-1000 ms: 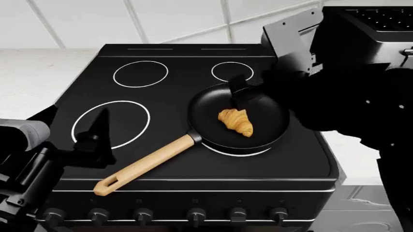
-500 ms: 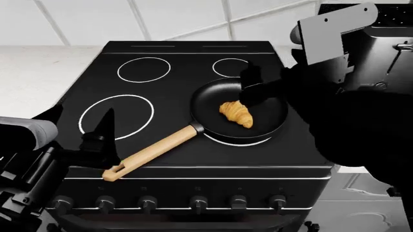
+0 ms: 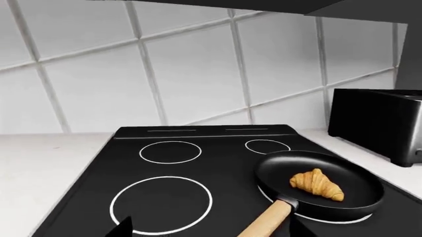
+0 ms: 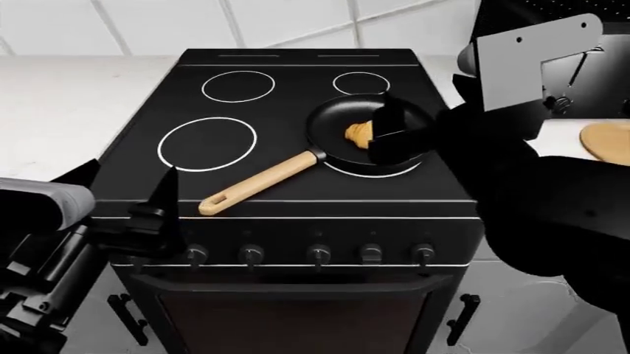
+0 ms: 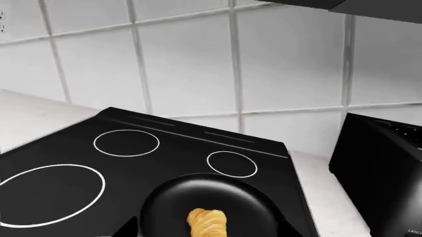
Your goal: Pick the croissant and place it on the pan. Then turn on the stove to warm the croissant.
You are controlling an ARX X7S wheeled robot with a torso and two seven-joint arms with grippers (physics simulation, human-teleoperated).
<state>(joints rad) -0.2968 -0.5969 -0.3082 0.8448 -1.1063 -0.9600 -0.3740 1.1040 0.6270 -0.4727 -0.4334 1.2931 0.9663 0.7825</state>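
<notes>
Croissant (image 4: 358, 131) sits in the pan (image 4: 340, 144) just beyond the right gripper (image 4: 392, 133), seemingly let go, ready for warming.

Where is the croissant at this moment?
In the head view, the croissant lies inside the pan on the stove's front right burner, partly hidden behind the right end effector.

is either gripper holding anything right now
Nothing is held. The croissant lies free in the pan, and both grippers' jaws are empty.
</notes>
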